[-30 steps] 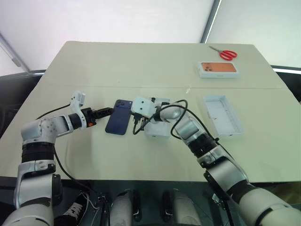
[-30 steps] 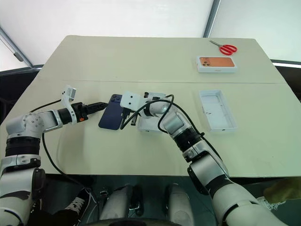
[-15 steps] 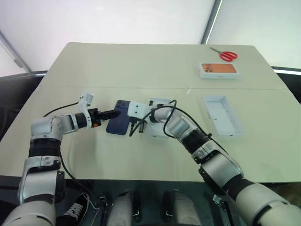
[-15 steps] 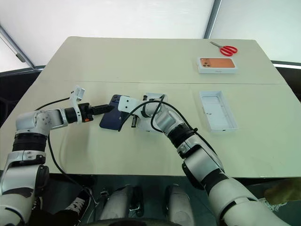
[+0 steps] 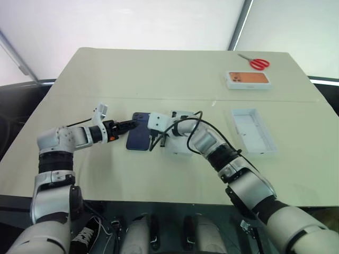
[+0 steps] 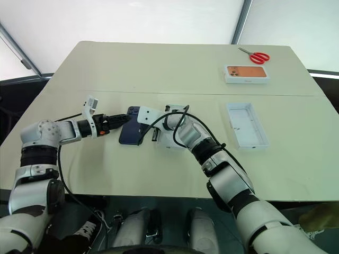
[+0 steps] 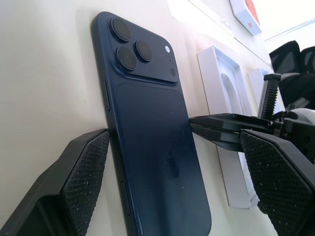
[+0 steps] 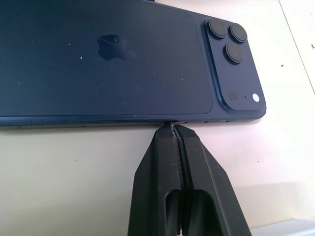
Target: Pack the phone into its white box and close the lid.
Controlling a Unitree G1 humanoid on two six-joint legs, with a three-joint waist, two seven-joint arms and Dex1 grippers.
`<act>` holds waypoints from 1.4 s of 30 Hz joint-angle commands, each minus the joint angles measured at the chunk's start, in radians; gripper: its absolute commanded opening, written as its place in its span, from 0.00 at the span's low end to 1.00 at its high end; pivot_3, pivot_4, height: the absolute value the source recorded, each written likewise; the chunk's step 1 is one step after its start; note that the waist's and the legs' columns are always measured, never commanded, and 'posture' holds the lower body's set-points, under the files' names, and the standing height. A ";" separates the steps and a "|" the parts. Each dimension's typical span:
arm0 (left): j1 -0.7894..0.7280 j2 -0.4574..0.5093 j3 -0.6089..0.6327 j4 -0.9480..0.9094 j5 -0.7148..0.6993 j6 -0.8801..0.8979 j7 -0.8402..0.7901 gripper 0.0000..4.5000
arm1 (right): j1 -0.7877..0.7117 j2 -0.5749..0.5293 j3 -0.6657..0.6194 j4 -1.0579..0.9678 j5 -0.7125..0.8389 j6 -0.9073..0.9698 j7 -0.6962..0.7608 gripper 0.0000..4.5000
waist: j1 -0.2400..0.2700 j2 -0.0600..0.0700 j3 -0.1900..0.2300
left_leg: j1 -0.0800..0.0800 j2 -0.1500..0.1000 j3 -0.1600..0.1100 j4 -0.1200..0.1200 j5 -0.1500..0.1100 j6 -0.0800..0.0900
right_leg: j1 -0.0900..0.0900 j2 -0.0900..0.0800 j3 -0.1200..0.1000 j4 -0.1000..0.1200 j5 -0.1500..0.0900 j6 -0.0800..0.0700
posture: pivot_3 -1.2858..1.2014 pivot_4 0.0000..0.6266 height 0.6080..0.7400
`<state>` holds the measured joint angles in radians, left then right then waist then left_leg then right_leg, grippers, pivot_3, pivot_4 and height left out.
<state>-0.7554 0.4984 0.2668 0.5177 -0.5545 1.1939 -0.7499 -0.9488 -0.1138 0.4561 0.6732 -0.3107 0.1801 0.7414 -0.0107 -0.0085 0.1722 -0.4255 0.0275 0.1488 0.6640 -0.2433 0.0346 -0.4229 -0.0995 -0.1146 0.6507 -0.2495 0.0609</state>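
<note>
The step in hand looks like picking the phone [image 5: 139,138] up off the table [image 5: 159,74]; nothing is packed yet. The phone lies flat, back up, near the middle of the table, just beside the white box [image 5: 178,142], which sits on its right side. The lid [image 5: 253,130] lies well apart, further right, open side up.

The left pincer [image 7: 172,182] is spread wide, one pad on each long side of the phone; the left pad [image 7: 83,172] seems to touch the edge, the other stands clear. The right pincer [image 8: 172,135] is pressed shut, its joined tips against the phone's opposite long edge, as if bracing it.

Next, I judge, the left pincer needs to close across the phone's width and lift, while the right keeps it from sliding.

The phone is slim, dark navy blue, with rounded corners, a raised camera bar across its full width at one end, with three lenses grouped at one side, a faint logo, and a few dust specks.
</note>
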 commanded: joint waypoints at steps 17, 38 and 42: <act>0.003 -0.149 -0.105 -0.167 0.055 0.183 0.196 0.98 | -0.025 0.021 -0.006 0.035 -0.004 -0.046 -0.028 0.01 | -0.002 0.000 0.000 | 0.001 0.000 0.000 0.000 0.000 0.000 | 0.000 -0.001 0.000 0.001 0.000 0.000 | 0.52 0.24 0.99; 0.079 -0.115 0.050 -0.053 -0.003 0.080 0.175 0.24 | -0.014 0.011 -0.003 0.033 -0.024 -0.058 -0.036 0.00 | -0.011 0.000 0.000 | 0.000 0.000 0.000 -0.002 0.000 -0.001 | -0.001 -0.001 0.000 0.000 0.000 0.000 | 0.52 0.24 0.99; 0.081 -0.120 0.078 -0.032 -0.017 0.077 0.192 0.18 | -0.008 0.011 -0.002 0.025 -0.026 -0.060 -0.034 0.00 | -0.011 0.000 0.000 | 0.000 0.000 0.000 -0.002 0.000 -0.001 | -0.001 -0.001 0.000 0.000 0.000 0.000 | 0.52 0.24 0.99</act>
<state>-0.7048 0.3859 0.3567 0.4516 -0.5870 1.2513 -0.5874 -0.9567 -0.1043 0.4533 0.7155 -0.3326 0.1242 0.7105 -0.0212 -0.0083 0.1718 -0.4254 0.0271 0.1486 0.6622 -0.2436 0.0340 -0.4243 -0.1007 -0.1146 0.6507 -0.2495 0.0609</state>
